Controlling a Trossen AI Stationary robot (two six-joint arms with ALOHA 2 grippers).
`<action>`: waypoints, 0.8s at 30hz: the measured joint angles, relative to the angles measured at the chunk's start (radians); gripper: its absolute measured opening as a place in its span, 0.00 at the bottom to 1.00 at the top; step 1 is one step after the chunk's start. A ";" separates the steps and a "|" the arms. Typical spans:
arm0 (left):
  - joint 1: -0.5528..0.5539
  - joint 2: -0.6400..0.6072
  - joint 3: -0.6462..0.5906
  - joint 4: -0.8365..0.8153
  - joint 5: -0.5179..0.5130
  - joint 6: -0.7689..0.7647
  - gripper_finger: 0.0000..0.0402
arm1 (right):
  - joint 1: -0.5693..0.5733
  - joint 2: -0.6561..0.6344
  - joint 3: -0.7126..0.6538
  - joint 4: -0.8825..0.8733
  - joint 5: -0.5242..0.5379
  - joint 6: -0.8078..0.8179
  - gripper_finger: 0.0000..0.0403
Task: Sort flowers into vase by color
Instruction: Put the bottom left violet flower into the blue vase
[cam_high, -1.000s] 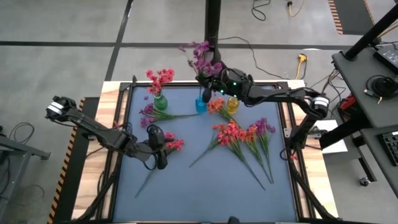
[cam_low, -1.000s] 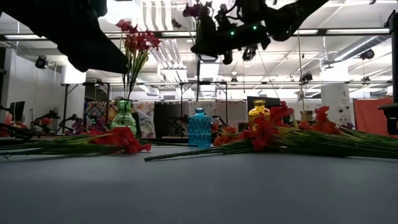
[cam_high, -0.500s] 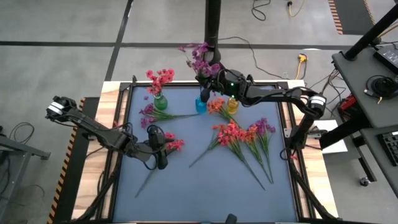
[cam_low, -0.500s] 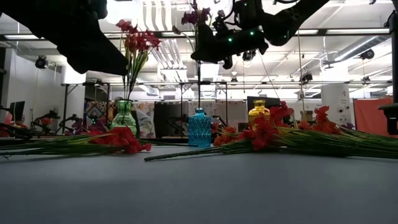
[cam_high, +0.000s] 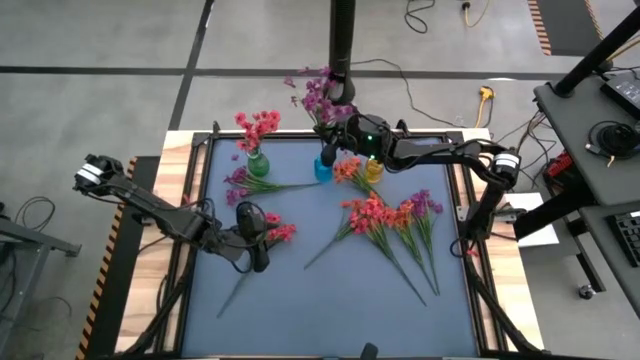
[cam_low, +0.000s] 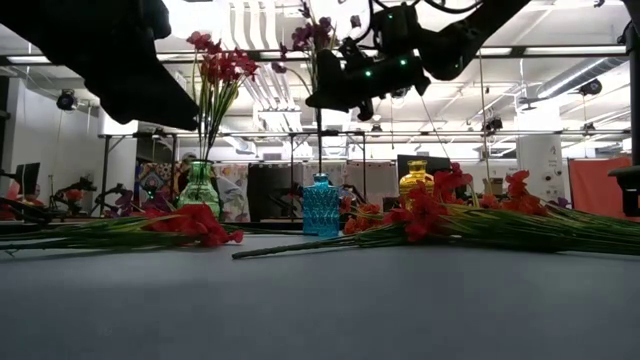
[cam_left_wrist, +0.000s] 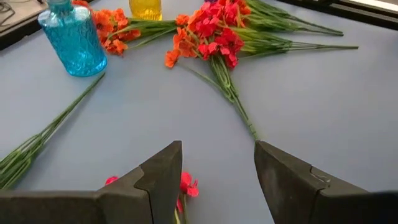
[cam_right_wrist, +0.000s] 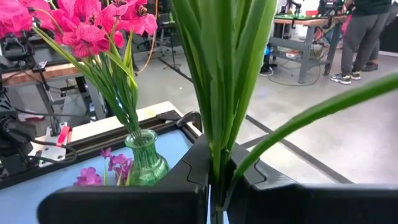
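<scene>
My right gripper (cam_high: 335, 142) is shut on a purple sprig (cam_low: 310, 35), upright above the blue vase (cam_high: 323, 169) at the far edge. The thin stem (cam_low: 320, 140) runs down to the vase's mouth; whether it is inside does not show. The green vase (cam_high: 257, 164) holds pink-red flowers (cam_high: 258, 124). The yellow vase (cam_high: 374, 169) stands right of the blue one. My left gripper (cam_left_wrist: 217, 171) hovers open over a pink-red sprig (cam_high: 275, 232) lying on the mat. Another purple sprig (cam_high: 245, 182) lies by the green vase. My right gripper pinches the purple sprig's green stem bundle (cam_right_wrist: 217, 146) between its two fingers (cam_right_wrist: 193, 165), below the blossoms. The fingers come level from the table's right and lie across the stem. The sprig stands upright, blossoms above the fingers and the stem hanging toward the blue vase.
A heap of orange-red, pink-red and purple sprigs (cam_high: 385, 215) lies right of centre, stems fanning toward the near edge. An orange sprig (cam_high: 350, 170) lies between the blue and yellow vases. A dark post (cam_high: 343, 40) rises behind the far edge. A person (cam_right_wrist: 364, 37) stands far off in the room.
My right gripper has gone down a little with the purple sprig, which stays upright; the stem's lower end has come down toward the blue vase's mouth.
</scene>
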 joint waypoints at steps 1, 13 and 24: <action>0.000 0.000 0.000 -0.002 0.000 -0.001 0.46 | 0.000 0.000 0.000 0.001 0.000 0.000 0.04; 0.000 0.000 0.000 -0.004 0.000 -0.001 0.46 | 0.002 -0.009 -0.001 -0.016 -0.001 0.051 0.04; 0.000 0.000 0.000 -0.006 0.000 -0.001 0.46 | 0.003 -0.013 -0.001 -0.074 0.000 0.012 0.04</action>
